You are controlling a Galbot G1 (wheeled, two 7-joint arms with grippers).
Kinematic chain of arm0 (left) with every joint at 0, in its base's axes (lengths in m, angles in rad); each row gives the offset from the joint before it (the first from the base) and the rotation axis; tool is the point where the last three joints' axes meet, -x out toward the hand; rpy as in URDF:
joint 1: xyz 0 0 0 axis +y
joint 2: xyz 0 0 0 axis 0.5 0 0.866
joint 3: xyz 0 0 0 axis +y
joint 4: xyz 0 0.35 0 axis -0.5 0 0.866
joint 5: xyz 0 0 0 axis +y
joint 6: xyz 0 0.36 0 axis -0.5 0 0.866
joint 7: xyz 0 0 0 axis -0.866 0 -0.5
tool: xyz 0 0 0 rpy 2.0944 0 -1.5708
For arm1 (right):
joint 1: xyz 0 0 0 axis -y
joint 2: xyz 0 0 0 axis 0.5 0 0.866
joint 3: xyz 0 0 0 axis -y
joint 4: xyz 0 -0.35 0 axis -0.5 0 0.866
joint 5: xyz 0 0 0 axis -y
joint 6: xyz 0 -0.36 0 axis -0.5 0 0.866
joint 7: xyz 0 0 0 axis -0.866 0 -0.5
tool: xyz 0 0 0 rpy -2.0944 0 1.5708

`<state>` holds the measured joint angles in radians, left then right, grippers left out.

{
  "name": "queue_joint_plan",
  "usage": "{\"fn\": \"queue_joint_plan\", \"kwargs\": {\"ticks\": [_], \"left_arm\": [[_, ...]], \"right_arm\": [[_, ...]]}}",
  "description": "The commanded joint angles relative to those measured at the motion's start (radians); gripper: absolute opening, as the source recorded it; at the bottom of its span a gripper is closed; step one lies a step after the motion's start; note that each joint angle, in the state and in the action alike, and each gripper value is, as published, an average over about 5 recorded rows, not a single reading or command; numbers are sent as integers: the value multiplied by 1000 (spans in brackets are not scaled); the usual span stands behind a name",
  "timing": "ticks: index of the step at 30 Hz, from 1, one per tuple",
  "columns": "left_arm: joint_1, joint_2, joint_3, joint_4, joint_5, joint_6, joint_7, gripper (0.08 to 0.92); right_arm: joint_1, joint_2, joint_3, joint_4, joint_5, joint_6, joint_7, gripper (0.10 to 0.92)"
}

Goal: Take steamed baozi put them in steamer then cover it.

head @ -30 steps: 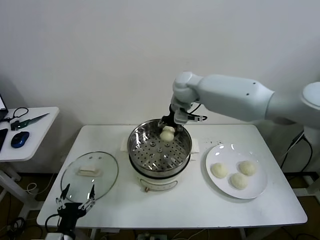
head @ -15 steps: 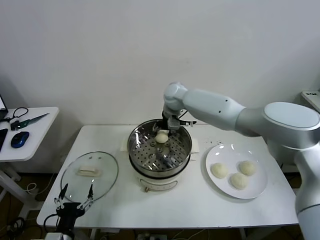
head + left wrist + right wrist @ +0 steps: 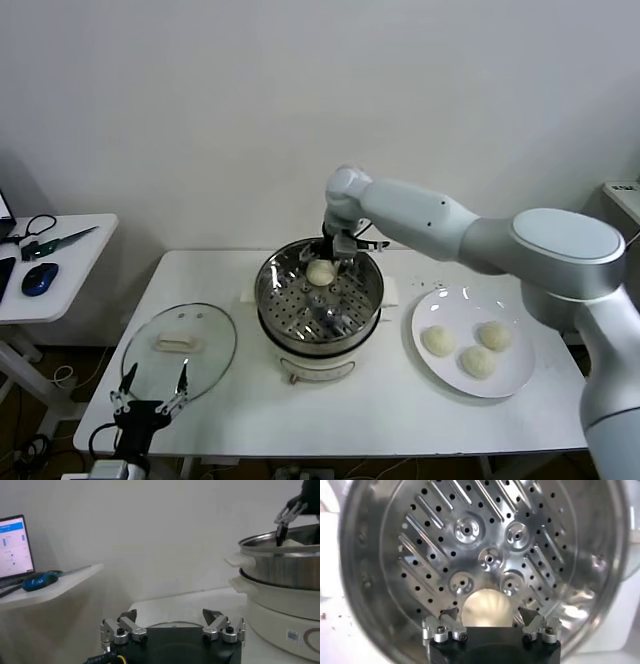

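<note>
The steamer [image 3: 275, 300] stands mid-table, its perforated tray [image 3: 485, 535] bare except for one baozi [image 3: 320, 272] at its far side. My right gripper [image 3: 338, 248] hangs just over that baozi [image 3: 486, 607], open, with a small gap between each fingertip and the bun. Three more baozi [image 3: 438, 340] [image 3: 494, 335] [image 3: 478, 361] lie on the white plate [image 3: 510, 380] to the right. The glass cover [image 3: 180, 345] lies flat on the table at the left. My left gripper [image 3: 150, 402] is open and empty at the front left table edge, and it also shows in the left wrist view [image 3: 170, 616].
A side table [image 3: 70, 250] at the far left holds a blue mouse [image 3: 40, 280] and cables. A laptop screen [image 3: 12, 545] shows in the left wrist view. The steamer [image 3: 280, 565] rises to the right of my left gripper.
My right gripper moved the baozi a little leftward and down onto the far side of the tray, and its jaws now stand apart from it. The left arm barely moved.
</note>
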<state>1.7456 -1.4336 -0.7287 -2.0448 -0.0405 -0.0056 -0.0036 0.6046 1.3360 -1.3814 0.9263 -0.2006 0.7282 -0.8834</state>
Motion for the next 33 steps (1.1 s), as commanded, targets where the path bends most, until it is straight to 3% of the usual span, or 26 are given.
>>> {"fn": "queue_joint_plan", "kwargs": {"ticks": [1, 4, 10, 15, 22, 33], "left_arm": [[0, -1, -1, -3, 0, 5, 0, 823], [0, 0, -1, -1, -2, 4, -1, 823], [-9, 1, -1, 7, -9, -2, -4, 823], [-10, 0, -1, 13, -10, -5, -5, 823], [-10, -3, -3, 22, -8, -6, -7, 823], [-5, -8, -8, 33, -7, -11, -8, 823]], "right_arm": [[415, -204, -373, 188, 862, -277, -210, 823], [500, -342, -503, 278, 970, -480, -239, 823], [461, -617, -631, 464, 881, -790, -121, 823], [303, -742, -565, 584, 846, -985, -7, 823], [20, -747, -346, 572, 799, -1128, 105, 823], [-208, -644, -147, 371, 700, -1154, 135, 823]]}}
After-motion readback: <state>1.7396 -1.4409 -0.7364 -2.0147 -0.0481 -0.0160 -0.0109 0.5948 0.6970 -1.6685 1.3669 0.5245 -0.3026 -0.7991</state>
